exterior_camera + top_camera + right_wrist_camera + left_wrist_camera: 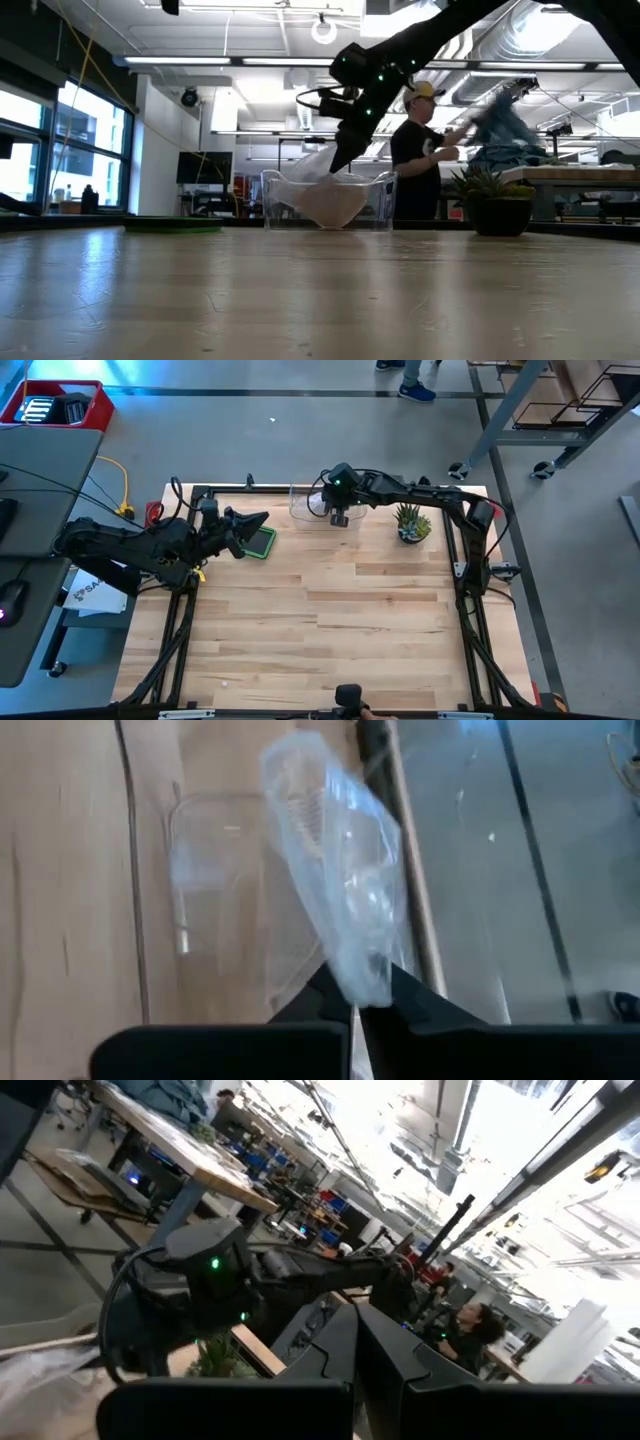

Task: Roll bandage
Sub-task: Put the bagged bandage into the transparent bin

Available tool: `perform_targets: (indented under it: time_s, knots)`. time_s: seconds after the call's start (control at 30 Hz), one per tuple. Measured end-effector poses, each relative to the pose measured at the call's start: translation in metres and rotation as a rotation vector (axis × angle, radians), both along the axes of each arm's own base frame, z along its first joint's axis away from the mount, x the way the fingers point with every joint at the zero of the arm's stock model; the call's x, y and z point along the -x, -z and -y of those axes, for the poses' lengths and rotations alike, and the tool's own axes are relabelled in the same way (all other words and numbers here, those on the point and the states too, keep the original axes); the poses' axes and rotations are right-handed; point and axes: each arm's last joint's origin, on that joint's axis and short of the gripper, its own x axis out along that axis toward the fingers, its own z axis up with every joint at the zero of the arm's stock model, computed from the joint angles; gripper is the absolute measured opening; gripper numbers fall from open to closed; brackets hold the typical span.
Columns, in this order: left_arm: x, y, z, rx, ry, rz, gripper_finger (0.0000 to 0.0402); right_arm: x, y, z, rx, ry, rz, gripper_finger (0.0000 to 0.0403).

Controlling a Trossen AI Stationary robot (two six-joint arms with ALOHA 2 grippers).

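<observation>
Right hand pinching clear crinkly plastic bag above clear plastic bin; thin film risking slipping or tearing.
Left hand pressed together, idling beside green tray.

Light wood table with black frame; clear bin, clear plastic bag; green tray; green plant in a dark pot; black arms; red crate; yellow cable
</observation>
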Motion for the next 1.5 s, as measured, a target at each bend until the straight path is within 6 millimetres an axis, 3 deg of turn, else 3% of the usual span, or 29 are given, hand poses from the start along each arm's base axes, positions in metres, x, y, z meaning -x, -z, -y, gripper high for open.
perform_targets:
  time_s: [0.23,0.33,0.63,0.9,1.07,1.2,1.3,1.5]
  knots:
    - [0.0,0.001,0.0,0.009,0.004,-0.002,0.0,-0.009,-0.045,0.005,0.19,0.02,0.047,0.0001]
    - [0.0,0.001,0.0,0.009,0.005,-0.002,0.0,-0.011,-0.054,0.005,0.206,0.005,0.06,0.0]
    - [-0.001,0.004,0.001,-0.006,0.022,-0.044,0.0,0.002,-0.017,-0.001,0.243,0.098,-0.161,0.0]
    - [-0.001,0.005,0.001,-0.011,0.034,-0.056,0.0,0.005,-0.038,0.005,0.292,0.214,-0.184,0.0]
    - [-0.002,0.006,0.001,-0.032,0.047,-0.076,0.0,0.007,-0.025,-0.001,0.235,0.176,-0.274,0.0]
    - [-0.002,0.007,0.001,-0.034,0.046,-0.086,0.0,-0.003,-0.005,-0.007,0.234,0.19,-0.316,0.0]
    - [-0.002,0.007,0.002,-0.039,0.078,-0.083,0.0,-0.011,0.004,-0.016,0.18,0.182,-0.291,0.0004]
    - [-0.003,0.008,0.005,-0.021,0.188,-0.074,0.0,-0.022,-0.014,-0.029,-0.124,0.226,-0.089,0.0057]
